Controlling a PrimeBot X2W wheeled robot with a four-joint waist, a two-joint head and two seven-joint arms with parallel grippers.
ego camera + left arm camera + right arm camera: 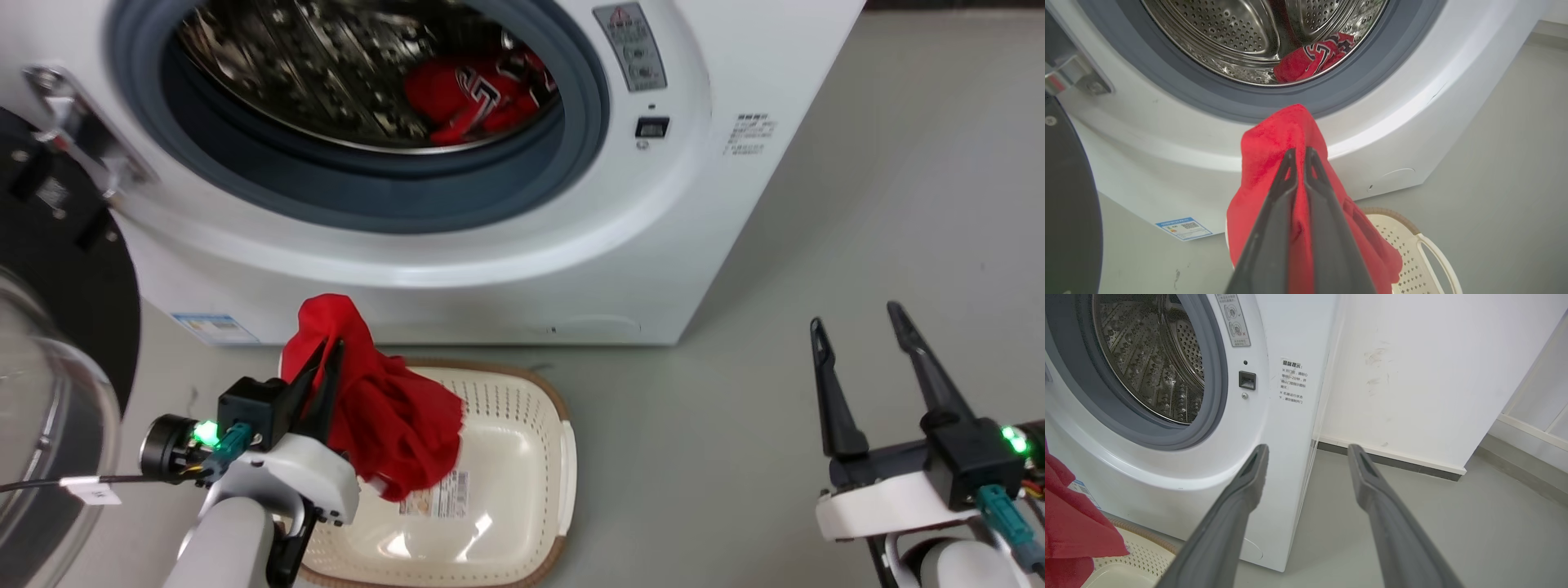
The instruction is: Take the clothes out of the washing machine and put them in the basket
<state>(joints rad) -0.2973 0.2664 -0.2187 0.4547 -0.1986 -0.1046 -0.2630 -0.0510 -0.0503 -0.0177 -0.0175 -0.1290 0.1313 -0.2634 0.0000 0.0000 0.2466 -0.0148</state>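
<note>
My left gripper (326,351) is shut on a plain red garment (392,416), which hangs over the left part of the cream basket (522,457) on the floor. In the left wrist view the same garment (1274,151) drapes around the closed gripper (1299,154), with the basket (1412,249) below at the right. A red jersey (482,94) with white-and-black lettering lies inside the drum of the white washing machine (718,188); the left wrist view also shows this jersey (1310,57). My right gripper (857,318) stands open and empty over the floor at the right.
The round glass door (49,408) of the washer hangs open at the far left. Grey floor (898,204) stretches to the right of the machine. A white wall (1412,375) with a dark skirting stands behind the washer's right side.
</note>
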